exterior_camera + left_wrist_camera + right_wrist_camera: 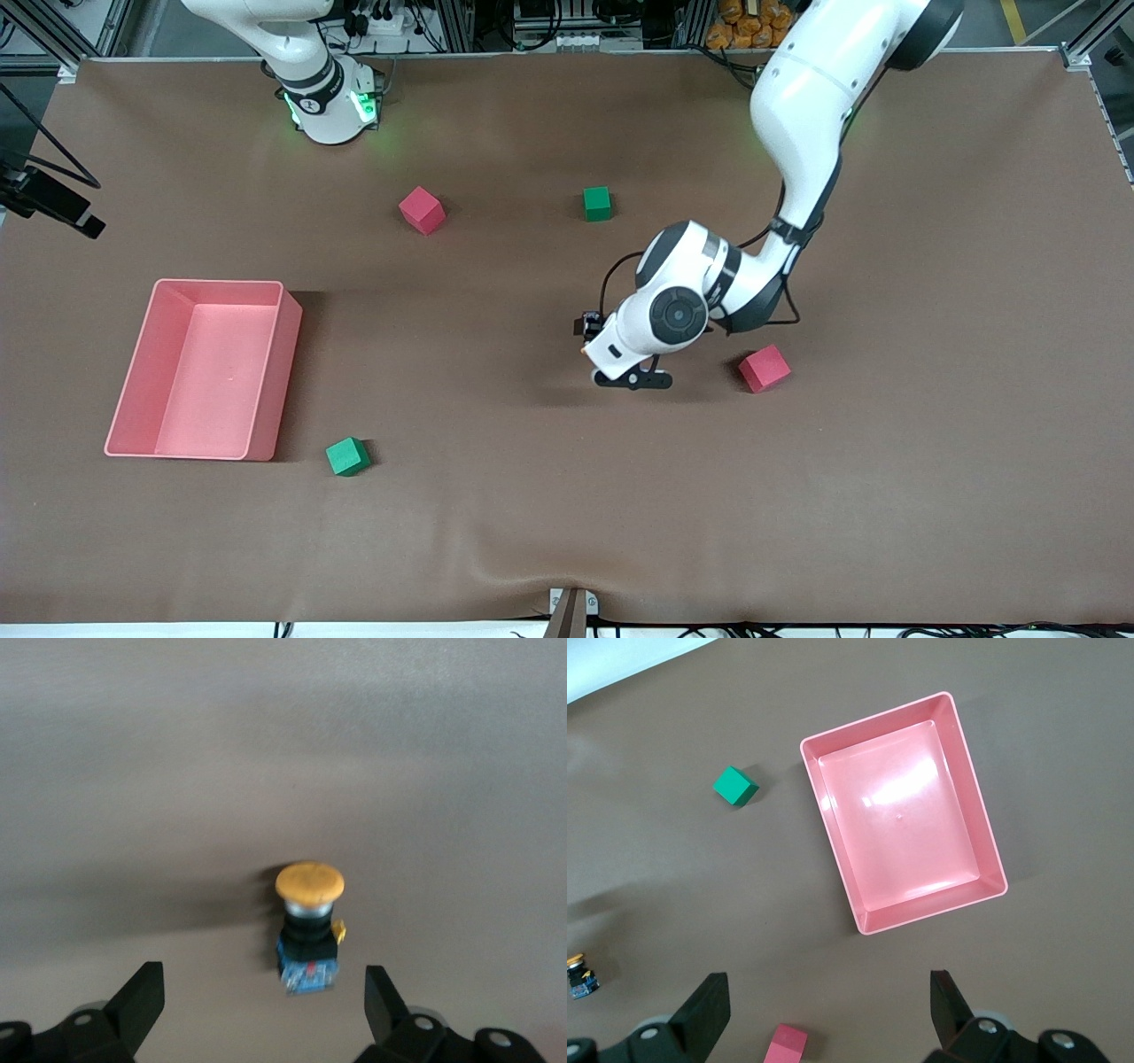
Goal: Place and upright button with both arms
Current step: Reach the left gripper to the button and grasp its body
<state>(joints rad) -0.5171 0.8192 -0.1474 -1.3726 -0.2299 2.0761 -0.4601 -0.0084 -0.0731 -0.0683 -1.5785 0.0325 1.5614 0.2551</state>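
Note:
The button (308,930) lies on its side on the brown table, with its orange cap pointing away from my left gripper and its blue-and-black base toward it. My left gripper (263,974) is open and empty, low over the table, with one fingertip on each side of the button's base and not touching it. In the front view the button (585,349) is almost hidden under the left wrist at mid-table. It also shows at the edge of the right wrist view (580,975). My right gripper (828,983) is open and empty, high over the table.
A pink bin (288,354) stands toward the right arm's end. A red cube (764,368) lies beside the left wrist. A red cube (422,210) and a green cube (597,203) lie nearer the bases. Another green cube (347,456) lies beside the bin.

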